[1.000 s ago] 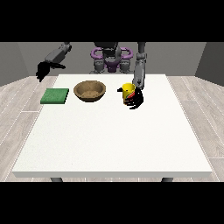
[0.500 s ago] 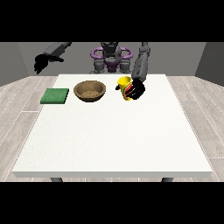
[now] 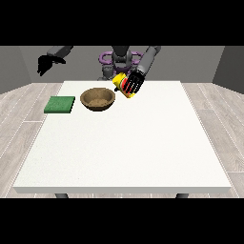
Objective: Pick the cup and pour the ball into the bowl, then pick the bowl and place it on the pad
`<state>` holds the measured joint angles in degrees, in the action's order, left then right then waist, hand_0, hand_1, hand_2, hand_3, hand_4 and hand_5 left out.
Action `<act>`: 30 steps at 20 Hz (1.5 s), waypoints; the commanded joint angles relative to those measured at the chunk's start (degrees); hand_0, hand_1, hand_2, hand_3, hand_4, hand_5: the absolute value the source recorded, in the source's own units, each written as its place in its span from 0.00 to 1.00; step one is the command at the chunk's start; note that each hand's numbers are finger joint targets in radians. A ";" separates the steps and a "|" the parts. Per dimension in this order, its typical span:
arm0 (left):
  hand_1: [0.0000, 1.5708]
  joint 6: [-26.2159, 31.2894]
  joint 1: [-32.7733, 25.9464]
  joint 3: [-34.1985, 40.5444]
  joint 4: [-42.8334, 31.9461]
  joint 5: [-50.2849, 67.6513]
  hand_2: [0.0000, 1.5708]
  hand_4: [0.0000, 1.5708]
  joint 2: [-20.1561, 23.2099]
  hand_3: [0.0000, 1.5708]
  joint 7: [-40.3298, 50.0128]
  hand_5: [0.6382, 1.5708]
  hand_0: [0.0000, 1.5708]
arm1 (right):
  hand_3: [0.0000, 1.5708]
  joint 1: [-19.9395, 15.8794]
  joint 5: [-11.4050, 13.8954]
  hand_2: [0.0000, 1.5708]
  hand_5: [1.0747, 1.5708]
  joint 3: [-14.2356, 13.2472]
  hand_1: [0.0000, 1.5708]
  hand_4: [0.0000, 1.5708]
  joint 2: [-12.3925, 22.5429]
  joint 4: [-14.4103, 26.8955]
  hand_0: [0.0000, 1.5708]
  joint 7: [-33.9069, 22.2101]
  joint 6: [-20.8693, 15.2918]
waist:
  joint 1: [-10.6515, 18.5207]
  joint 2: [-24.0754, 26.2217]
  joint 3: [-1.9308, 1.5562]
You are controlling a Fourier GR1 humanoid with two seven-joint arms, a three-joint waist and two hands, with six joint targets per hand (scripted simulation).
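Lifted and tilted toward the bowl (image 3: 97, 99), the cup (image 3: 125, 86) hangs off the table (image 3: 124, 147), fingers of the hand at the view's right (image 3: 135, 83) curled round it, near the far edge; the other hand's (image 3: 46, 62) fingers cannot be told.

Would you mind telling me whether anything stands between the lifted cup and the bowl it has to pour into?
Nothing visible does. The yellow cup is held, tilted, in the hand at the view's right, just to the right of the brown bowl, with only bare table beneath the gap. The green pad lies to the bowl's left.
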<state>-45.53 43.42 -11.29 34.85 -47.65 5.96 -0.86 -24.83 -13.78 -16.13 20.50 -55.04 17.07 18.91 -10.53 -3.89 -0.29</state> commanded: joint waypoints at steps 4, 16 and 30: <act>0.79 6.83 8.47 -12.32 -3.40 -14.92 1.00 0.55 -5.81 1.00 20.64 0.99 0.79 | 0.15 -1.14 0.31 0.12 0.95 -1.38 0.00 0.44 -0.01 7.26 0.00 1.82 -0.55 | 2.54 4.12 0.12; 0.13 39.52 20.20 -33.35 -1.37 -27.56 1.00 0.82 -5.95 1.00 24.77 0.75 0.13 | 0.15 -1.62 2.38 0.00 0.92 -0.08 0.00 0.47 0.34 13.54 0.00 4.69 2.08 | 0.35 7.08 0.05; 0.96 52.62 24.24 -40.13 4.62 -40.94 1.00 0.77 -5.96 1.00 19.18 0.89 0.96 | 0.17 -0.02 0.84 0.00 0.94 -3.75 0.00 0.48 6.79 18.26 0.00 6.71 5.38 | 8.19 6.12 0.26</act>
<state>4.75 67.33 -52.89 36.69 -87.40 0.05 20.40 -26.45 -12.31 -19.01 25.38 -38.25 23.05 21.96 -4.45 1.92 -0.06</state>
